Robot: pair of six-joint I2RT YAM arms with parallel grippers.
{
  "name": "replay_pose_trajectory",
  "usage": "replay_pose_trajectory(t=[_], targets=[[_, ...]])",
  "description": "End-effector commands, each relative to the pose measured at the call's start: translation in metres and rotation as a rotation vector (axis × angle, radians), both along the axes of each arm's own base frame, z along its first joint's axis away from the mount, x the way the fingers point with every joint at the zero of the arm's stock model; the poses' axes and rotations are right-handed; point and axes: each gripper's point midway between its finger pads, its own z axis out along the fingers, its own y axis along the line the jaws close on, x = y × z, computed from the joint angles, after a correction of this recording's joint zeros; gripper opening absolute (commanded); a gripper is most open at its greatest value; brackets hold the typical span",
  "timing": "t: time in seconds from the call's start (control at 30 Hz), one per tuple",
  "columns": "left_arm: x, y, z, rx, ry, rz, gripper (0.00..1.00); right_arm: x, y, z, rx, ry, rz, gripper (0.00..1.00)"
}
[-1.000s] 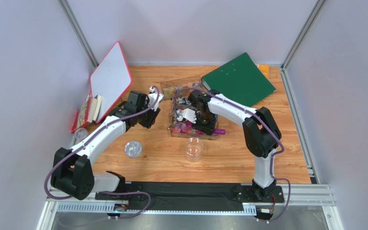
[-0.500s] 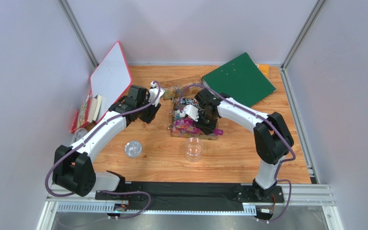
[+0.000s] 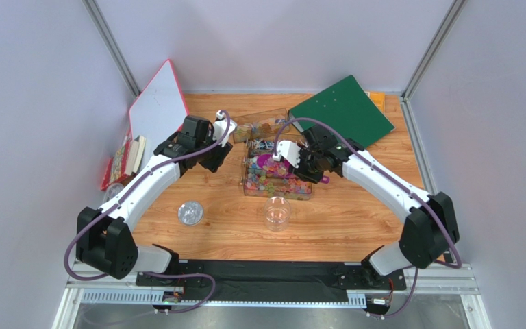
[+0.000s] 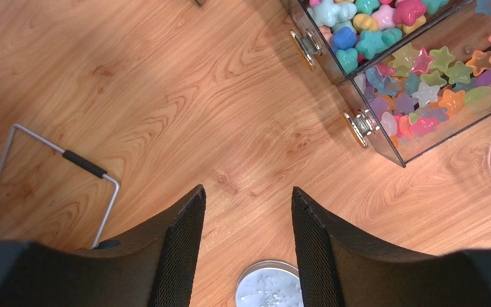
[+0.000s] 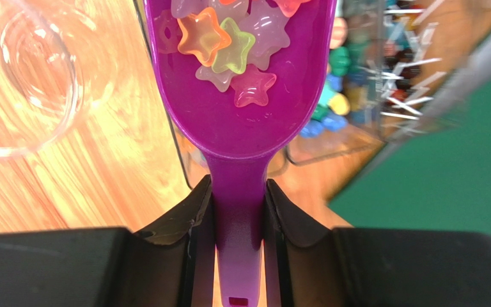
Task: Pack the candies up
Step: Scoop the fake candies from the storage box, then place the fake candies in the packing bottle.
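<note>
You are seeing the candies [image 5: 229, 51] in two places. A small cluster of translucent stars in orange, green, pink and pale tints is lying flat and overlapping in the bowl of the purple scoop [image 5: 241, 121]. The bulk is sitting loose in the clear box [image 4: 389, 148]. There, mixed-colour stars [image 4: 433, 83] are filling one compartment, and opaque rounded pieces [image 4: 357, 25] in pink, blue, teal and yellow are filling the compartment beside it.
</note>
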Motion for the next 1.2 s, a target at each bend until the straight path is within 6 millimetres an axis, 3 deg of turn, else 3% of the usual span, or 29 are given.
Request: replay_pose_trajectory(t=[0.0, 0.13, 0.3, 0.43, 0.53, 0.63, 0.83, 1.17], targets=[[0.017, -0.005, 0.021, -0.026, -0.072, -0.007, 0.60, -0.010, -0.019, 0.026, -0.043, -0.104, 0.113, 0.00], [0.021, -0.008, 0.016, -0.049, -0.051, 0.024, 0.99, -0.036, -0.043, 0.030, -0.120, -0.077, 0.173, 0.00], [0.020, -0.013, 0.014, -0.097, -0.012, 0.074, 1.00, -0.052, -0.065, 0.039, -0.204, -0.072, 0.226, 0.00], [0.016, -0.014, 0.002, -0.084, 0.103, 0.108, 1.00, -0.066, -0.083, 0.046, -0.295, -0.053, 0.295, 0.00], [0.000, -0.026, -0.002, -0.120, 0.183, -0.009, 1.00, -0.074, -0.094, 0.048, -0.375, -0.044, 0.377, 0.00], [-0.004, -0.034, 0.006, -0.187, 0.158, -0.032, 1.00, -0.073, -0.100, 0.053, -0.445, -0.064, 0.425, 0.00], [0.009, -0.023, -0.004, -0.139, 0.175, 0.079, 1.00, -0.064, -0.094, 0.062, -0.530, -0.048, 0.454, 0.00], [0.018, -0.011, 0.007, -0.107, 0.082, 0.114, 1.00, -0.061, -0.091, 0.073, -0.722, -0.080, 0.529, 0.00]])
